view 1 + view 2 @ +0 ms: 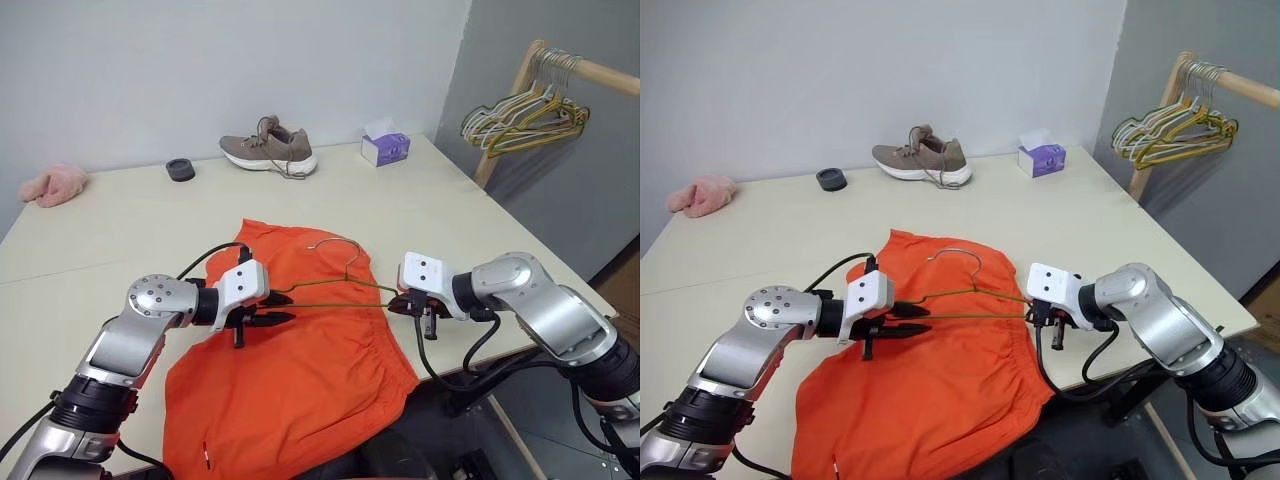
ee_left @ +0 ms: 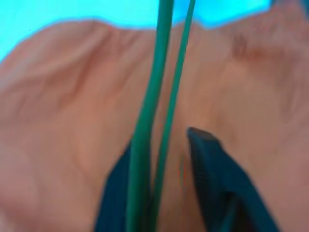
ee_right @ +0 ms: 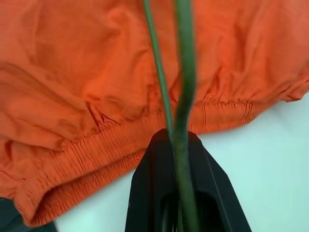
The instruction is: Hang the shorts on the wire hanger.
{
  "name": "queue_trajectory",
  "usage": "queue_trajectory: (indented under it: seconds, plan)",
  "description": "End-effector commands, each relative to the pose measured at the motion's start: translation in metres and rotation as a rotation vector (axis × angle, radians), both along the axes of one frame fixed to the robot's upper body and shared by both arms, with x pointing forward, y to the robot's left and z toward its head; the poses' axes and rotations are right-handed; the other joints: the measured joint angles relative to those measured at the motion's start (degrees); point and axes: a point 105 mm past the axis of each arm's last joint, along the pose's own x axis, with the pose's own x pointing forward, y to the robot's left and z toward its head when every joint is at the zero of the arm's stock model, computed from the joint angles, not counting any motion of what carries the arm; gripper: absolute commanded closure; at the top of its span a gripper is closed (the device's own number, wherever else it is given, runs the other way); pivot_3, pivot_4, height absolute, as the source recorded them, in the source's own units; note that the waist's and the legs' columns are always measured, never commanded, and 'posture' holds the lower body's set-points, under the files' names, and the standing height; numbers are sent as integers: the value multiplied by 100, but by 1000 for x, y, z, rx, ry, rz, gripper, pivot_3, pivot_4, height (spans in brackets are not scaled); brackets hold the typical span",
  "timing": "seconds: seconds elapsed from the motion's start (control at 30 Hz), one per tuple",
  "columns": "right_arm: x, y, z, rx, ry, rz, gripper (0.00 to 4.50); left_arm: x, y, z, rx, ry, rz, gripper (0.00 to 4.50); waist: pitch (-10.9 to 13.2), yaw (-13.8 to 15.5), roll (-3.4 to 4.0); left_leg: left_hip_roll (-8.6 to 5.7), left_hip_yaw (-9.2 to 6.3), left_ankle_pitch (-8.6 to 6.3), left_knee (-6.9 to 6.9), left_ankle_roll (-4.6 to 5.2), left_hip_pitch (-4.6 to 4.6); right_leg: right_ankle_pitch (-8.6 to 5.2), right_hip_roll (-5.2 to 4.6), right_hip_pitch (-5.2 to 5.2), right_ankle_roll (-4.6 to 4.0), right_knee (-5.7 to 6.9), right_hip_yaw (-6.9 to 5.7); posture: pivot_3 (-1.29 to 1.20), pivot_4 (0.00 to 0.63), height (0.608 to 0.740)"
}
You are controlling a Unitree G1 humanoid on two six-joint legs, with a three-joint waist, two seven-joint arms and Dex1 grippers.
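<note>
The orange shorts point(image 1: 300, 390) lie spread on the table point(image 1: 120, 230), the gathered waistband point(image 3: 96, 150) at the right and the lower part hanging over the near edge. The olive-green wire hanger point(image 1: 335, 291) is held just above them, hook point(image 1: 345, 250) pointing away from me. My right gripper point(image 1: 402, 303) is shut on the hanger's right end; its fingers point(image 3: 159, 193) pinch the wire. My left gripper point(image 1: 272, 320) is at the hanger's left end, open, both wires point(image 2: 149, 121) running between its spread fingers point(image 2: 217, 183).
At the far side of the table are a brown shoe point(image 1: 270, 148), a purple tissue box point(image 1: 385, 148), a small black round object point(image 1: 181, 169) and a pink cloth point(image 1: 55, 185). A wooden rack with bunched hangers point(image 1: 525, 110) stands at the right.
</note>
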Motion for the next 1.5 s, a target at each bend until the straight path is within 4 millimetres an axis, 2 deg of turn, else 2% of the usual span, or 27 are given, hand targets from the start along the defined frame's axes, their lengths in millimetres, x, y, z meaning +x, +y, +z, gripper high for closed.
queue_trajectory:
  seconds: [0.03, 0.23, 0.43, 0.67, 0.77, 0.9, 1.13, 1.27, 1.5]
  plan:
    - [0, -13, 12, 17, -34, -47, 4500, 9, 10, 22, -102, -9, 76, 1891, 0, -1, 0, 0, -1, 0, 0, 0, 0, 0, 0, 0, 0, 0, -1, -339, 0, 740]
    - [-16, -36, 3, 43, 37, -173, 4500, 18, 36, 23, -126, 34, 179, 76, -1, -21, -2, -1, -1, 0, 1, 0, 0, -1, 0, 1, 2, 0, -22, -397, 0, 740]
    - [-31, -67, -5, 85, 111, -377, 4500, 34, 45, 24, -126, -2, 224, 34, -2, -132, -6, -2, 2, 0, 1, -1, -5, -2, 0, 4, 2, -2, -33, -437, 0, 740]
    - [-44, -127, -24, 88, 191, -688, 4500, 31, 37, 15, -83, 4, 160, 34, -4, -356, -9, 0, 2, -2, -2, -3, -10, -10, -1, 4, 9, -3, -30, -462, 0, 740]
    - [-51, -138, -33, 62, 219, -733, 4500, 31, 34, 15, -78, 4, 142, 34, -4, -453, -9, 0, 2, -2, -4, -3, -10, -13, 0, 6, 6, -3, -31, -462, 0, 740]
    - [-54, -128, -40, 60, 245, -698, 4500, 31, 31, 14, -74, 2, 132, 34, -4, -586, -10, 0, 1, -2, -9, -3, -8, -16, 0, 5, 4, -3, -30, -459, 0, 740]
    - [-49, -87, -39, 75, 267, -523, 4500, 27, 32, 8, -58, -1, 133, 34, -3, -705, -10, 0, -4, -2, -23, -3, -4, -23, 0, 5, 12, -3, -28, -439, 0, 740]
    - [-40, -57, -23, 115, 208, -409, 4500, 23, 44, 1, -29, 3, 168, 34, -3, -770, -14, -4, -30, -2, -24, -3, -2, -27, -3, 7, 19, -1, -27, -436, 0, 740]
    - [-39, -36, -1, 140, 133, -310, 4500, 21, 56, -8, -1, 4, 201, 34, -3, -742, -18, -5, -38, -2, -33, -4, -4, -29, -4, 6, 22, -1, -32, -425, 0, 740]
